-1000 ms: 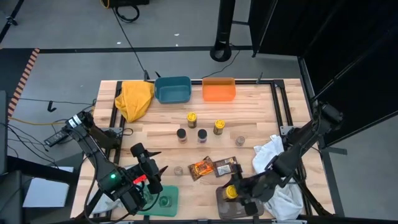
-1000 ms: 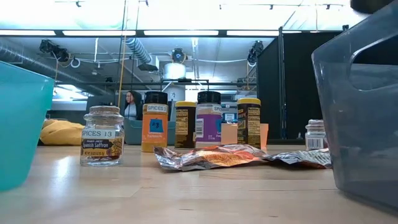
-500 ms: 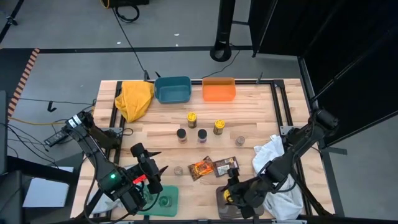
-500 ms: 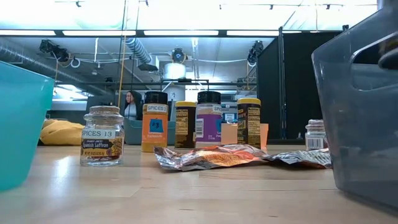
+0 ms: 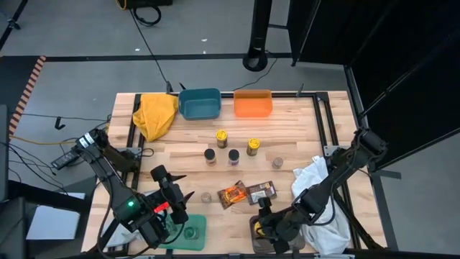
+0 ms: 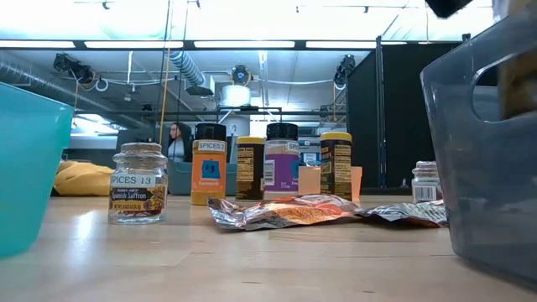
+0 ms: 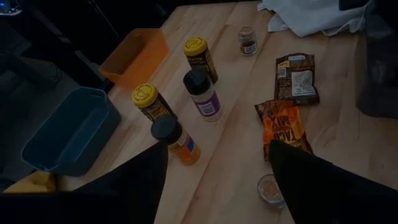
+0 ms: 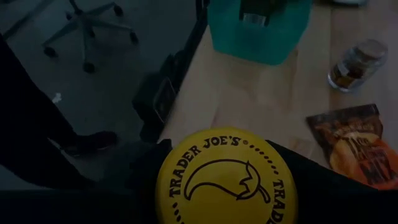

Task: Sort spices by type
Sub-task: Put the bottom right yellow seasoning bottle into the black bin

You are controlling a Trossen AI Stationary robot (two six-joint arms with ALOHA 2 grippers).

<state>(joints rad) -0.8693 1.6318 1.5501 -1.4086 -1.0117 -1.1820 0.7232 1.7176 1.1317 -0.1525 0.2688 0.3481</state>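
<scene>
We see the table (image 5: 316,137) w/ a grey bin (image 5: 264,240) at its near edge; the right gripper (image 5: 269,226) sits over that bin, clamped on a yellow-lidded Trader Joe's jar (image 8: 225,180). Left gripper (image 5: 181,203) hangs wide, holding nothing, above the teal tray (image 5: 188,232). Mid-table: four upright spice jars (image 5: 232,147), w/ the orange taco-mix packet (image 5: 233,194) and brown packet (image 5: 260,193) just beside each other.

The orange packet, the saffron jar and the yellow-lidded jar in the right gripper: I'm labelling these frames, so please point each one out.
orange packet (image 7: 281,127): left wrist view, middle of its printed face.
saffron jar (image 6: 138,194): low view, on its label.
yellow-lidded jar (image 8: 226,181): right wrist view, centre of its lid.
</scene>
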